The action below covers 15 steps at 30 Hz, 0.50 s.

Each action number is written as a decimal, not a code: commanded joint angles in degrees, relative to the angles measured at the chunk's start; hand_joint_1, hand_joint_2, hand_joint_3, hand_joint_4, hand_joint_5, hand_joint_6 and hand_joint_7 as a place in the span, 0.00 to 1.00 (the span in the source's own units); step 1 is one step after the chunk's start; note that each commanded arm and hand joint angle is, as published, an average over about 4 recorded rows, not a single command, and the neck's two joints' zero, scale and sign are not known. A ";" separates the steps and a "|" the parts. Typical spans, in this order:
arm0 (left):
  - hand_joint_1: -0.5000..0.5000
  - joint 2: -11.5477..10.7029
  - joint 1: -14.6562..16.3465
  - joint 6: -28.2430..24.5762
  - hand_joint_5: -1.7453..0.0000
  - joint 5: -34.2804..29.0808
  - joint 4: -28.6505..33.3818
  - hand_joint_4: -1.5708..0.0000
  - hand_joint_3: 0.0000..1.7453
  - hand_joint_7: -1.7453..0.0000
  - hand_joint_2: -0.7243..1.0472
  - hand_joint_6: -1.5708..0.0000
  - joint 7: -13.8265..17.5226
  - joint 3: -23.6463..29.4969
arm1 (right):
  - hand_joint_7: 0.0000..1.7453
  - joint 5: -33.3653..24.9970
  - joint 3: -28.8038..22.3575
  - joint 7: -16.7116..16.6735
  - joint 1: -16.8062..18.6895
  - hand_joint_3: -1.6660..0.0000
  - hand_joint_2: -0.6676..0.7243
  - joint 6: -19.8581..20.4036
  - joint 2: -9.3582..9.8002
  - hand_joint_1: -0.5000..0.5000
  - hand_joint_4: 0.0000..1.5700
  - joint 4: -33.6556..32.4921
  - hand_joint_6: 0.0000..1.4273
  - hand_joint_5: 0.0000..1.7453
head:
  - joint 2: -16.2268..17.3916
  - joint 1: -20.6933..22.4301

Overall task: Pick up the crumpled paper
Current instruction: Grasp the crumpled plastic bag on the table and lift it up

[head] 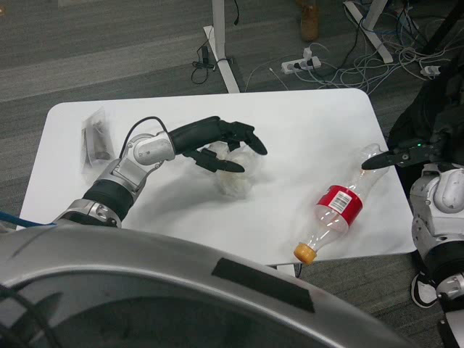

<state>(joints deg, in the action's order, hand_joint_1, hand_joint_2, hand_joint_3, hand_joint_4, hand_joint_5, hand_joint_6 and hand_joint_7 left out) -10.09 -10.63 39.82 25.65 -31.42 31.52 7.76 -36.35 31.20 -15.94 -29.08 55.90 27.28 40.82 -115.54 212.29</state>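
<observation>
So the left hand (217, 143) is reaching out over the middle of the table (304, 130), forearm coming in from about 8 o'clock and the fingers pointing off toward 3 o'clock. The paper (230, 174) is sitting right under it, a white crumpled lump just past the table's centre, and it's honestly hard to pick out against the white top. It's looking a bit longer than wide, with the long axis running roughly from 11 o'clock down to 5 o'clock, the upper end tucked in beneath the fingers and the lower end poking out toward the near edge. The fingers are lying spread and only loosely curved, upper ones stretching over the top of the paper and a lower one crossing its upper part, so they're around it, but I can't tell if they're actually squeezing it or just hovering against it. The right hand (402, 154) is hanging out at the table's 3 o'clock edge, only partly showing, and I can't make out how its fingers are set. A bottle (339, 209) with a red label is lying on its side at about 4 o'clock from the paper, orange cap aiming at 7 o'clock. A clear wrapper (94, 141) is lying over at 9 o'clock.
</observation>
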 commanded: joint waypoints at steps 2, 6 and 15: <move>0.02 -0.54 2.10 -0.27 0.00 1.60 -1.56 0.00 0.20 0.44 1.00 0.30 0.76 -0.62 | 0.00 -0.67 0.37 0.03 -0.92 1.00 1.00 0.26 0.23 0.33 0.11 -0.28 0.00 0.00 | -0.08 0.00; 0.02 -0.61 2.10 0.17 0.00 1.42 -1.78 0.00 0.25 0.38 1.00 0.25 0.34 -0.46 | 0.00 -0.74 0.44 0.03 -0.78 1.00 1.00 0.29 0.16 0.33 0.11 -0.65 0.00 0.00 | -0.38 -0.04; 0.01 -0.63 2.30 1.46 0.00 -1.81 -2.60 0.00 0.25 0.40 1.00 0.27 -0.06 0.68 | 0.00 -0.80 0.51 0.03 -0.45 1.00 1.00 0.31 0.23 0.33 0.13 -1.25 0.00 0.00 | -0.88 0.13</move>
<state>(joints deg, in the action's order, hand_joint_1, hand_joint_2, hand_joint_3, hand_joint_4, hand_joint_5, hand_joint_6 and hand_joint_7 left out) -10.10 -9.70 41.21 24.56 -33.16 31.43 8.14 -36.56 31.39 -15.94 -29.09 55.90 27.28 40.27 -116.38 212.40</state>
